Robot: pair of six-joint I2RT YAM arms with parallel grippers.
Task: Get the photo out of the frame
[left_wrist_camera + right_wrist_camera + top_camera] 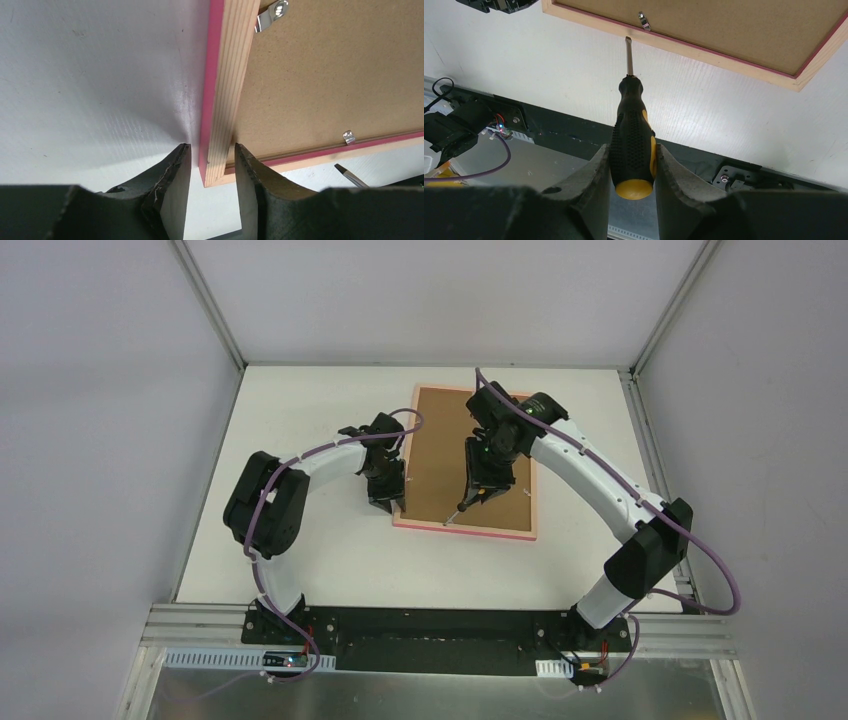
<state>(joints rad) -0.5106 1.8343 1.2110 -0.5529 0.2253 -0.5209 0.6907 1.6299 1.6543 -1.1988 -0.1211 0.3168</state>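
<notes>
The pink frame [465,530] lies face down on the white table, its brown back board [450,450] up. The photo's picture side is hidden beneath it. My left gripper [211,147] straddles the frame's near-left corner rail [225,90], open, with a strip of table showing between the left finger [172,170] and the pink edge. My right gripper [632,150] is shut on a black-and-yellow screwdriver [633,135]. Its blade tip hovers over the frame's near edge, close to a small metal tab [643,20].
Two metal tabs [274,11] [348,136] sit on the board by the left and near rails. The screwdriver tip [350,175] shows at the near edge. The black base rail [430,625] runs along the table's front, and grey walls enclose it.
</notes>
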